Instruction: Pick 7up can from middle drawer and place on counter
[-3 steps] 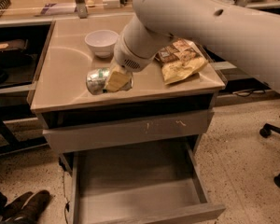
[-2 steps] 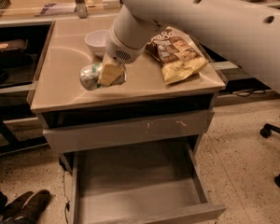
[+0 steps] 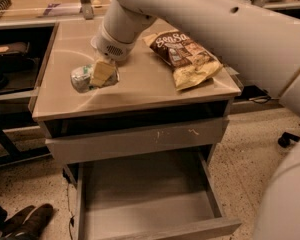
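- The middle drawer (image 3: 140,196) stands pulled out, with nothing on its floor.
- Over the left part of the table (image 3: 140,91), the end effector (image 3: 101,75) clasps the 7up can (image 3: 80,78), tilted, at or just above the surface.
- The can looks light, thin-walled and wrinkled, so grip it gently across the middle.
- Farther back, the chip bag (image 3: 187,56) reads "Sea Sa"; the can's label is unreadable.

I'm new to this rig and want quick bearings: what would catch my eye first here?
First, the big white arm that stretches in from the upper right, with its gripper closed on the crumpled 7up can at the left side of the counter. Next, the yellow-brown chip bag on the counter's right side, and the middle drawer pulled open below.
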Controlling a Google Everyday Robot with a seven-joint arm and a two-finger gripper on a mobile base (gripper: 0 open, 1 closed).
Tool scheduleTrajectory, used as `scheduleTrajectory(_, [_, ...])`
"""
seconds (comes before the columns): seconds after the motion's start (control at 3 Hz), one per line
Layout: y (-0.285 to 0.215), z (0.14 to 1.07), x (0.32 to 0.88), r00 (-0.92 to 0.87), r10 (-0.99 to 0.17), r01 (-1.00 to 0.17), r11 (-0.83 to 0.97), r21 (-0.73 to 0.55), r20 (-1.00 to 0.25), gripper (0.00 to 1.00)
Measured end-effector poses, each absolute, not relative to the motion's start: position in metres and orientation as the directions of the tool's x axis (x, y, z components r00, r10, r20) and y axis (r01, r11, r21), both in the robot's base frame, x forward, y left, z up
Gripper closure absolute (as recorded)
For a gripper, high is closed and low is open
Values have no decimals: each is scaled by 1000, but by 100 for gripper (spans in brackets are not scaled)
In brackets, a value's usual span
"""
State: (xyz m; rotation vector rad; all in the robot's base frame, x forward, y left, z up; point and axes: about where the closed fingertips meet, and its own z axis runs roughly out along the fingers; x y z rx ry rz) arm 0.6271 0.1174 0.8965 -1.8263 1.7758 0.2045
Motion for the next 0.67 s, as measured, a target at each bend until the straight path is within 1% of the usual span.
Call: scheduleTrajectory(0.67, [157, 879, 645, 147, -844, -967, -14, -254, -516, 100])
